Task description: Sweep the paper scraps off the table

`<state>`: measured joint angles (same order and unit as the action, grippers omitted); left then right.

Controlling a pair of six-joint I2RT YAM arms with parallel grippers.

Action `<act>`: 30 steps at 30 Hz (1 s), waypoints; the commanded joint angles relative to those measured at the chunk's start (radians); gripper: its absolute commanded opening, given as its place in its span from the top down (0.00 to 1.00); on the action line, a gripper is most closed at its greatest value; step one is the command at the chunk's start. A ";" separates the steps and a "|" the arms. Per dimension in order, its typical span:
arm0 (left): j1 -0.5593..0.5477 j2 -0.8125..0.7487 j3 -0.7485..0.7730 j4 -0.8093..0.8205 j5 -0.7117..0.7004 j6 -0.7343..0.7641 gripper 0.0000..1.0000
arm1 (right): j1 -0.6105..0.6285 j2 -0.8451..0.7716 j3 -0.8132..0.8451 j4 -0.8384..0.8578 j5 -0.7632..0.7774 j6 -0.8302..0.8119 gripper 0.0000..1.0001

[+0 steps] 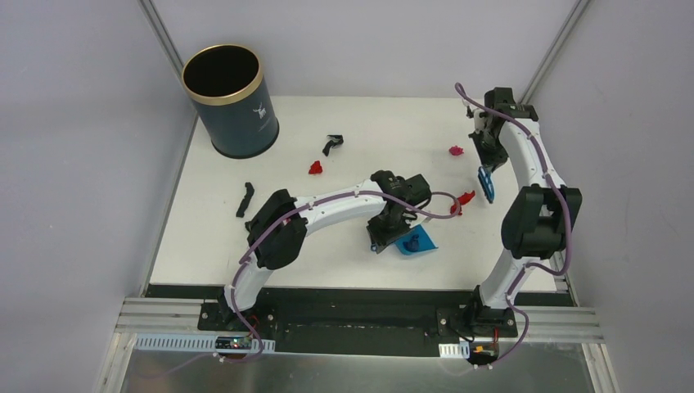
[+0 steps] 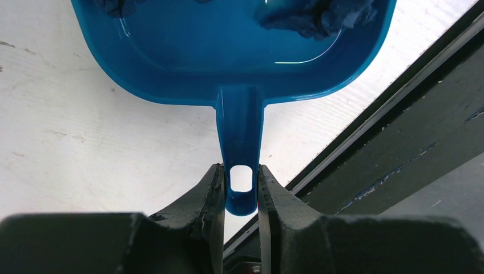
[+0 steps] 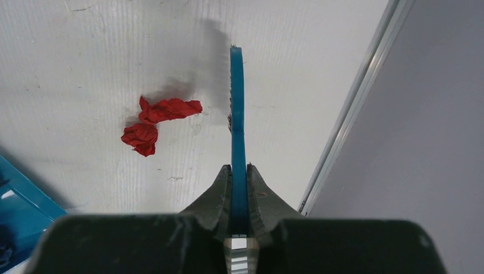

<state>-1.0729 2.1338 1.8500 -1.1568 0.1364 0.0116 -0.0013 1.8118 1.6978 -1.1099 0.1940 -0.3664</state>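
Paper scraps lie about the white table (image 1: 385,123): a red one (image 1: 465,199) beside the brush, a magenta one (image 1: 456,151), a red one (image 1: 316,167), a black one (image 1: 332,143) and a black strip (image 1: 245,199). My left gripper (image 2: 240,171) is shut on the handle of the blue dustpan (image 2: 228,45), which is held just above the table near its front edge (image 1: 416,243) with dark blue scraps (image 2: 319,14) inside. My right gripper (image 3: 238,168) is shut on the blue hand brush (image 3: 237,108), held above the table just right of the red scrap (image 3: 154,123).
A dark blue gold-rimmed bin (image 1: 229,98) stands at the back left corner. Grey walls enclose the table, and the right wall's rail (image 3: 348,120) runs close beside the brush. The black front edge (image 2: 399,131) lies a little in front of the dustpan.
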 commanded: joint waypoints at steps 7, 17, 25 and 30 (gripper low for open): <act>-0.002 0.007 -0.039 -0.006 0.004 0.018 1.00 | 0.111 -0.029 -0.106 -0.022 -0.238 0.054 1.00; 0.011 0.041 -0.030 -0.006 0.000 0.018 1.00 | 0.238 -0.103 -0.123 -0.240 -0.750 0.060 1.00; 0.014 0.018 -0.046 0.001 -0.027 0.017 1.00 | 0.222 -0.125 -0.055 -0.326 -0.716 0.045 1.00; 0.013 -0.017 -0.083 -0.010 -0.071 0.030 1.00 | 0.159 -0.115 0.017 -0.338 -0.598 0.031 1.00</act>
<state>-1.0718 2.1712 1.7939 -1.1694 0.1215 0.0269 0.2005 1.7493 1.6302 -1.3830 -0.4572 -0.3237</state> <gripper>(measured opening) 0.224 0.077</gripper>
